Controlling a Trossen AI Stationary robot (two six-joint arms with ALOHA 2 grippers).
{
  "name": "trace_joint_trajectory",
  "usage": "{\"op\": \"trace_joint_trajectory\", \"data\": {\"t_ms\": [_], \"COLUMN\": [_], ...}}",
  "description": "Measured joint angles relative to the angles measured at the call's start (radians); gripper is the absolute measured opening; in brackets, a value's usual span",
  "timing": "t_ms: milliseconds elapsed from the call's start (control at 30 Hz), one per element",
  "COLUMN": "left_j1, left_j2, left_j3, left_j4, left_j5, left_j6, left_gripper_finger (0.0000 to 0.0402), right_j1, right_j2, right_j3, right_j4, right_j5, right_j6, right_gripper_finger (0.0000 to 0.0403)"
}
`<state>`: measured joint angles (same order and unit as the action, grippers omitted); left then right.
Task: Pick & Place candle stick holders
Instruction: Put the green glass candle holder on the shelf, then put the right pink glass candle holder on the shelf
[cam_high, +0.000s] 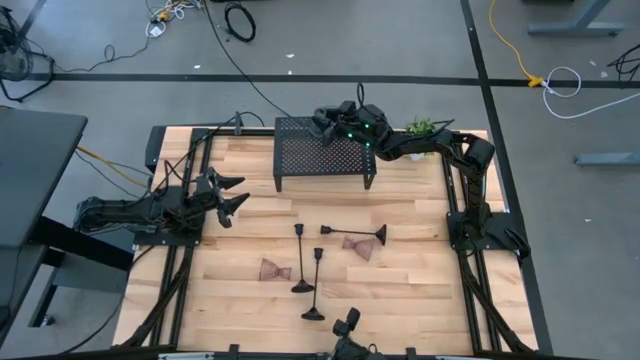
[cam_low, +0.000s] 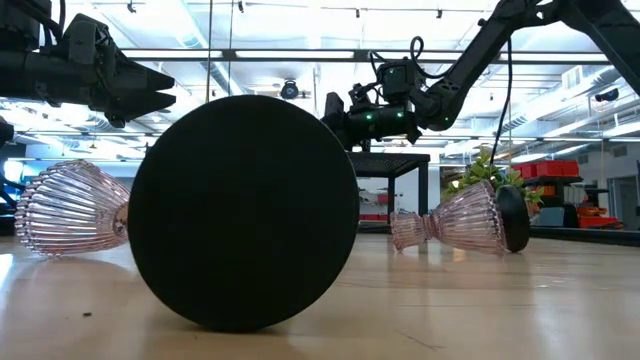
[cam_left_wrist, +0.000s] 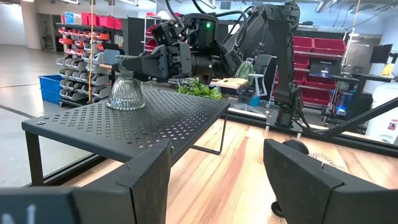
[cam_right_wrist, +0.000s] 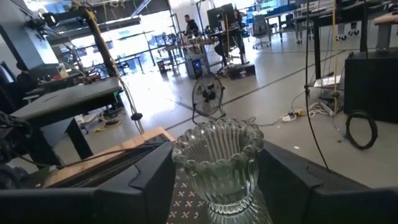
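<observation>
Table (cam_high: 400, 290) of pale wood carries everything, and I work through it from the biggest thing down. The black mesh rack (cam_high: 325, 155) stands at the far edge, a raised shelf that I judge to be the place where the holders are meant to end up upright. My right gripper (cam_high: 328, 122) reaches over its far edge with the fingers (cam_right_wrist: 146, 180) spread either side of a clear ribbed glass holder (cam_left_wrist: 126, 87), which stands upright on the mesh; the jaws bracket it closely, but I cannot tell whether they touch the glass or stand just apart from it. My left gripper (cam_high: 235, 195) waits near the left edge of the table, jaws apart and holding nothing, pointed toward the rack. The remaining candle stick holders lie on the open wood in front of the rack: three slim black stems, one (cam_high: 300, 258) and another (cam_high: 316, 285) near each other toward the front, a third (cam_high: 352, 233) lying crossways with its round base at one end. A pinkish glass holder (cam_high: 275, 270) lies on its side beside the stems, and another (cam_high: 360, 247) lies on its side next to the crossways stem. A small green plant (cam_high: 422, 127) sits at the far edge beside the rack, clear of the work.
</observation>
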<state>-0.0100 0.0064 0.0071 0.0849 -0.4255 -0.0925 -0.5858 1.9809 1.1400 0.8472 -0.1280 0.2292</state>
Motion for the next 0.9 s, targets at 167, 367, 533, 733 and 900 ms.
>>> {"op": "trace_joint_trajectory", "data": {"t_ms": [167,367,533,733,900], "left_j1": [0.000,0.000,0.000,0.000,0.000], "left_j2": [0.000,0.000,0.000,0.000,0.000], "left_j3": [0.000,0.000,0.000,0.000,0.000], "left_j4": [0.000,0.000,0.000,0.000,0.000], "left_j5": [0.000,0.000,0.000,0.000,0.000], "left_j6": [0.000,0.000,0.000,-0.001,-0.001], "left_gripper_finger": [0.0254,0.0254,0.0254,0.0254,0.0254], "right_j1": [0.000,0.000,0.000,0.000,0.000], "right_j2": [-0.009,-0.049,-0.087,-0.167,-0.280], "right_j3": [0.000,0.000,0.001,0.001,0.001], "right_j4": [-0.004,-0.003,-0.017,-0.102,-0.261], "right_j5": [-0.003,0.006,0.008,0.016,0.042], "right_j6": [-0.003,-0.003,-0.024,-0.084,-0.138], "right_gripper_finger": [0.0210,0.0211,0.0211,0.0211,0.0211]}}
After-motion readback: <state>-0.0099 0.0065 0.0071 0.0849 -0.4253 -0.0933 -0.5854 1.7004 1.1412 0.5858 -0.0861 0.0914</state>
